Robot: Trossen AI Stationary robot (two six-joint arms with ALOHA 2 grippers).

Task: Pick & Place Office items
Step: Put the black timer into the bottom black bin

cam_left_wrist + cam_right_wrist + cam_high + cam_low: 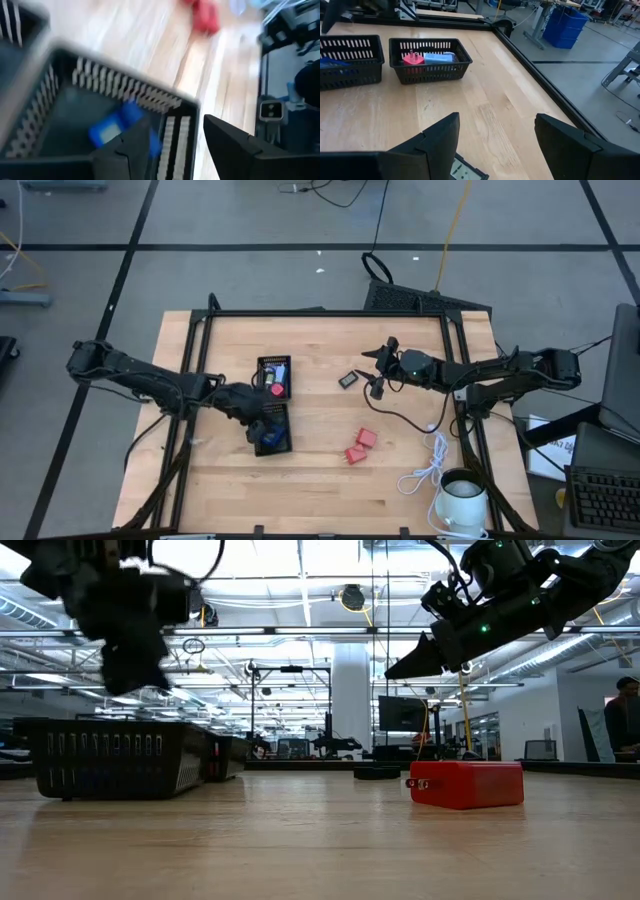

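Observation:
Two black slotted baskets stand side by side left of the table's middle. The far basket holds a red piece and a blue piece. The near basket holds a blue piece. My left gripper hangs open and empty over the near basket. A small black piece lies flat on the table at mid-table. My right gripper is open just to its right, above it. Two red blocks lie on the wood nearer the front.
A white coiled cable and a white mug sit at the table's near right corner. A black frame rail runs round the table. In the low view, one red block stands close by, the basket to its left.

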